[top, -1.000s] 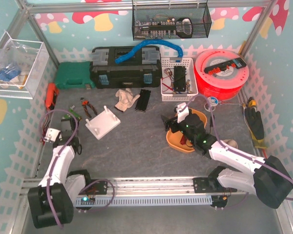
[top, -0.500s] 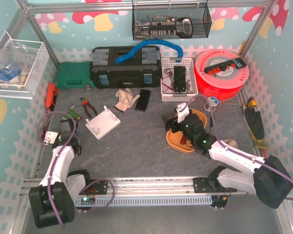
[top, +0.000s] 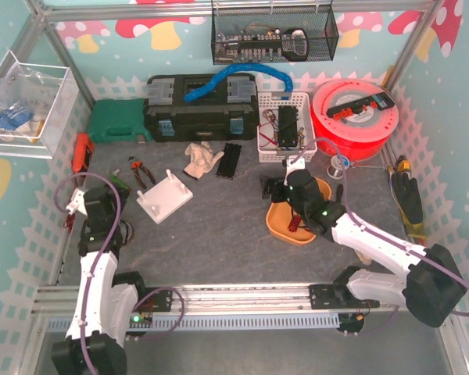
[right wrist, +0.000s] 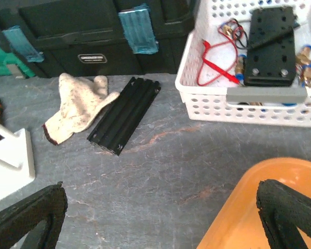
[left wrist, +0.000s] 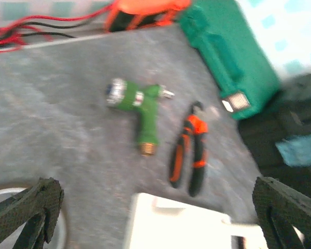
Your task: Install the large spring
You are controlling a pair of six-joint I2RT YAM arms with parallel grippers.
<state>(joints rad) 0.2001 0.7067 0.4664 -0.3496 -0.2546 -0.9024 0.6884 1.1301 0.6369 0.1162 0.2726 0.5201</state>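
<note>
- The left gripper (left wrist: 158,199) hangs over the left side of the grey table (top: 219,234). Its two black fingers (left wrist: 33,205) sit at the bottom corners of the left wrist view, spread wide with nothing between them.
- Beyond it on the table lie a green-handled tool (left wrist: 141,106) and, just to its right, orange-and-black pliers (left wrist: 189,155). The pliers run roughly up and down the left wrist view.
- A green case (left wrist: 228,57) stands at the upper right of that view.
- A white bracket (top: 164,195) rests left of centre in the top view, lying at a slant.
- A crumpled cloth (right wrist: 75,104) lies touching a black rail (right wrist: 125,114). The rail's long axis runs diagonally from lower left to upper right in the right wrist view.
- The right gripper (right wrist: 158,205) is held above the far-left rim of the orange bowl (right wrist: 259,207). Its fingers are far apart and hold nothing.
- Small dark and red parts (top: 295,226) lie in the bowl, too small to identify.
- I cannot pick out the large spring with any certainty, so I cannot tell its place, long axis or heading.
- A white basket (right wrist: 249,109) holding a black block and wires stands behind the bowl.
- A red spool (top: 353,117) sits at the upper right of the top view.
</note>
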